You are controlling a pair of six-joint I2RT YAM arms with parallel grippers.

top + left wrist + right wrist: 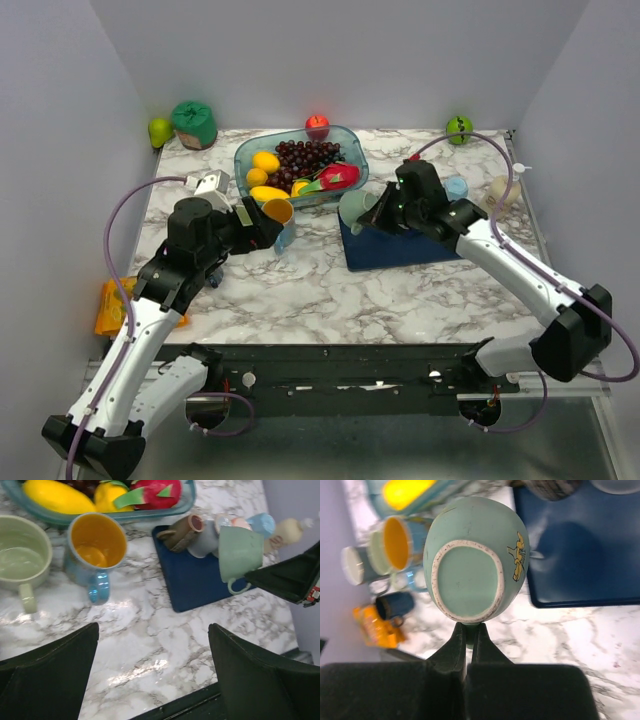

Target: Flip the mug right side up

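While the left end effector (pixel 152 645) gapes, the right end effector (pixel 468 630) pinches the mint mug (pixel 470 555) just ahead by its handle.

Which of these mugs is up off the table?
The mint-green mug, clamped by its handle in the right end effector. The orange-lined blue mug and the pale green mug stand on the table.

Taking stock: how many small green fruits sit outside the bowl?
2: one green fruit at the back left corner, another at the back right. Arms may hide others.
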